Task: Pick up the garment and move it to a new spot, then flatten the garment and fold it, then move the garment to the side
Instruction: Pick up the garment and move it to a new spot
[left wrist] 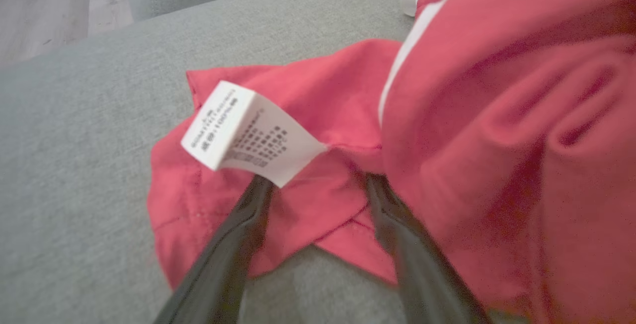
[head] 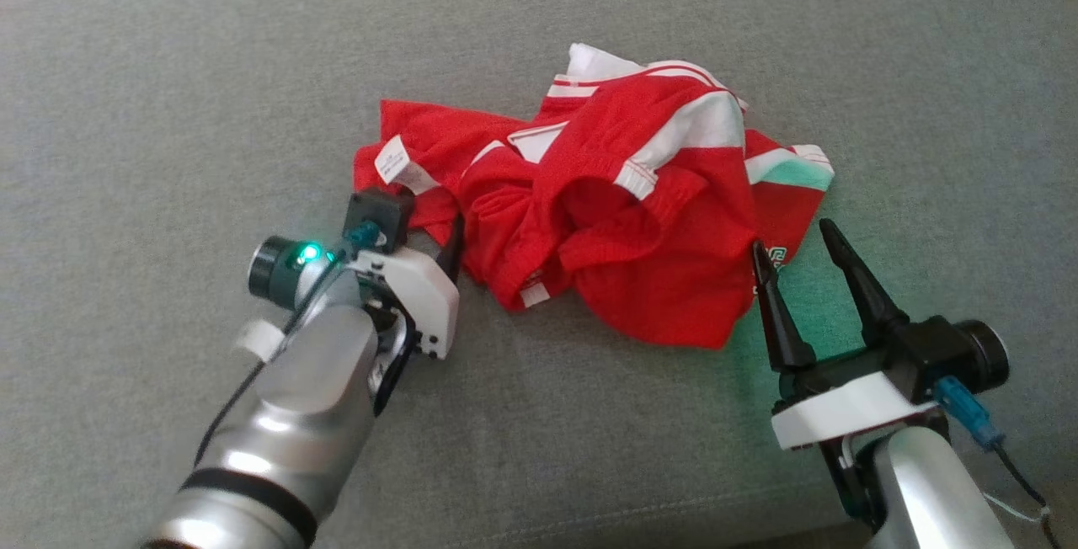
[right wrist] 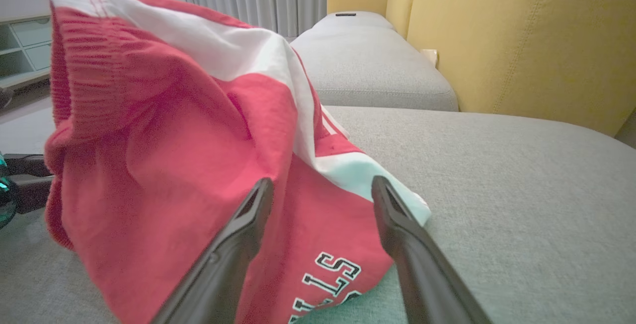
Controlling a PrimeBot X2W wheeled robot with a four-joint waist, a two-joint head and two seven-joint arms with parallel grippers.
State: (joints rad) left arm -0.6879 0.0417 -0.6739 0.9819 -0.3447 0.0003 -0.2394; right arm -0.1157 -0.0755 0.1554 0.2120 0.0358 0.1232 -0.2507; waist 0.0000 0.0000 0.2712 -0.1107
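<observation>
Ok, left gripper (left wrist: 318, 181) and right gripper (head: 792, 237) are sitting spread wide, gripping nothing, tips at near edge of garment (head: 623, 221); it's lying crumpled on grey cushion (head: 168, 111), long axis running left-right, care label (head: 392, 160) end pointing left

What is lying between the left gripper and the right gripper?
The crumpled red-and-white shorts, lying on the grey cushion, with the left gripper and right gripper at opposite edges; the head view shows it.

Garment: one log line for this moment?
stage: pre-grasp | garment: crumpled on grey cushion | left claw: open, by label | right claw: open, by lettering | held: nothing
</observation>
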